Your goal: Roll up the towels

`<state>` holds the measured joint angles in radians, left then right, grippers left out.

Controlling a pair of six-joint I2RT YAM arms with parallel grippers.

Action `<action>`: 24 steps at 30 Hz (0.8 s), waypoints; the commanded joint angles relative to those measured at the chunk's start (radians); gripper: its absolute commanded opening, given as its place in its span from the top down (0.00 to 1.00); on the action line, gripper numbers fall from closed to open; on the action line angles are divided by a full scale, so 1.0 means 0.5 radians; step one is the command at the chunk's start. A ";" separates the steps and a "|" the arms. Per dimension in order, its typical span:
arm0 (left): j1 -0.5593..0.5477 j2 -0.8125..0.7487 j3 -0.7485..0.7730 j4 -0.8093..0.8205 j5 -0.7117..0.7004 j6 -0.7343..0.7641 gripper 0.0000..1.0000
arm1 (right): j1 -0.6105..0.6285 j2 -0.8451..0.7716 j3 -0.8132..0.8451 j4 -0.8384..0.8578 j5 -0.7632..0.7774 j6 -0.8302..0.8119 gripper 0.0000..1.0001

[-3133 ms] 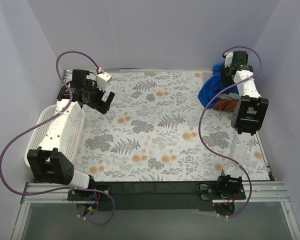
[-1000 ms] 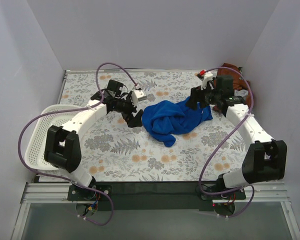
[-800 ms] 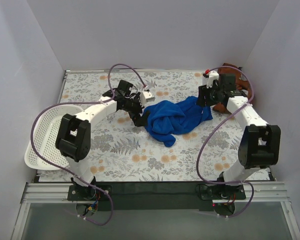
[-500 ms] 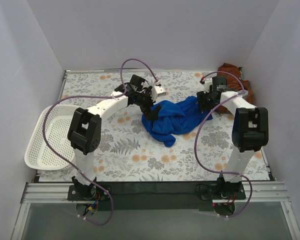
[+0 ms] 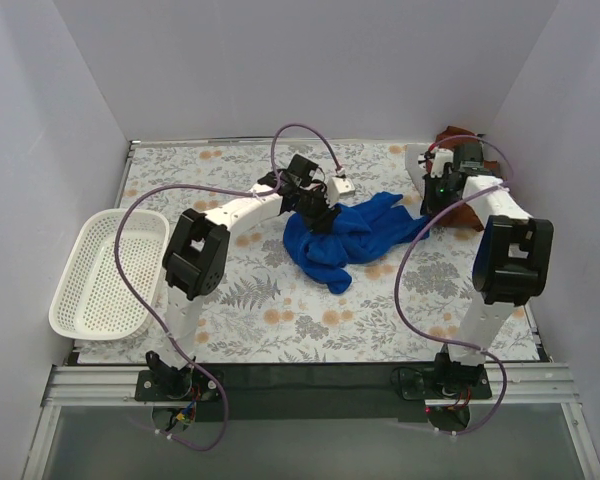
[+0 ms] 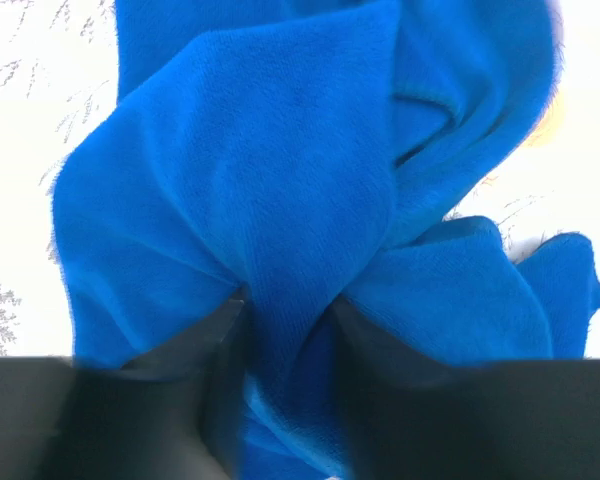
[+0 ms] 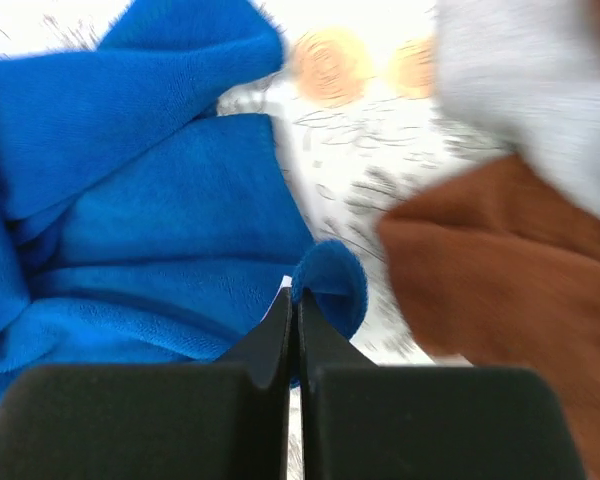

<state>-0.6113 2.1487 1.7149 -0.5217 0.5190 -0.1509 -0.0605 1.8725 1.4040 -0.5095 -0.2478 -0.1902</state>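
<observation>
Towels share the flowered table (image 5: 270,300), which fills the floor between three pale walls. Its widest bare stretch runs along the near edge from 5 to 8 o'clock. A second open strip follows the far edge from 10 to 12 o'clock.

Next in size, the blue towel (image 5: 345,235) lies crumpled just past the table's middle, drawn out toward 2 o'clock into a narrow tail. Its 7 o'clock edge hangs in a rounded lobe with bare table on three sides. In the left wrist view the blue towel (image 6: 270,200) is heaped in thick overlapping folds.

The white basket (image 5: 100,275) sits at 9 o'clock against the left edge, well apart from the blue towel, with open table between them.

The brown towel (image 5: 452,133) is bunched in the 2 o'clock corner against the right wall, partly under the right arm. In the right wrist view the brown towel (image 7: 490,270) lies just beside the blue tail, a thin strip of table between.

The left gripper (image 5: 320,215) sits on the blue towel's 11 o'clock side. Its fingers (image 6: 205,350) are partly closed, squeezing a raised fold between them.

The right gripper (image 5: 430,205) meets the tail's end. Its fingers (image 7: 265,345) are pressed nearly together, the curled blue corner seemingly pinched at their tips.
</observation>
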 commanded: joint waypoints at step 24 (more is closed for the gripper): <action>0.851 -0.981 -0.242 -0.478 0.441 0.093 0.93 | -0.603 -0.760 0.435 0.016 -0.293 0.037 0.99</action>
<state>-0.2516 1.6592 1.6447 -0.5900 0.7486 -0.1947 -0.2977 1.5085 1.6085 -0.5442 -0.4919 -0.1314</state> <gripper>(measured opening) 0.059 0.015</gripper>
